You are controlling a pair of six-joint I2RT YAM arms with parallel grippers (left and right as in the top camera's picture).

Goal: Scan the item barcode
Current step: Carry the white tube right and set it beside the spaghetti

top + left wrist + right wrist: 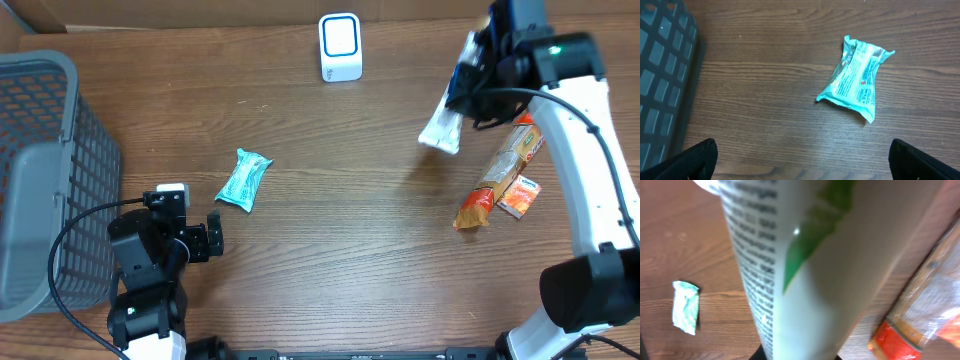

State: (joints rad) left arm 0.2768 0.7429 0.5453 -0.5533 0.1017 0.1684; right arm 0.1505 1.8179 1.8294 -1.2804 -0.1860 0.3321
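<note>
Grips a white pouch (442,128) by its middle in the right hand (468,88), jaws narrow, lifted clear of the worktop (350,270) at two o'clock in the overhead view, well apart from the scanner (340,47) standing at twelve. Holds the left hand (203,240) spread wide and empty at eight o'clock, beside the basket (40,150) and near a teal packet (244,179). Could miss the read by presenting the wrong face to the scanner window, or by tilting the code too steeply; cannot place the barcode from any view here. Could let the pouch swing or slide, pinched at the middle only, smearing the code in passing or dropping it toward the long orange packet (500,172) and small orange sachet (519,196) lying near at four o'clock. Could also tip the scanner by coming in too low. From overhead, gives the whole layout and the gap between pouch and scanner, yet nothing legible on the pouch. From the right wrist, fills the middle with the pouch face, blurred lines of dark print and a green patch, hiding the hand's own fingers almost wholly and showing just a corner of the scanner. From the left wrist, shows the teal packet's print, the basket wall at nine o'clock and two fingertips (690,160) far apart at the bottom corners, with neither pouch nor scanner.
</note>
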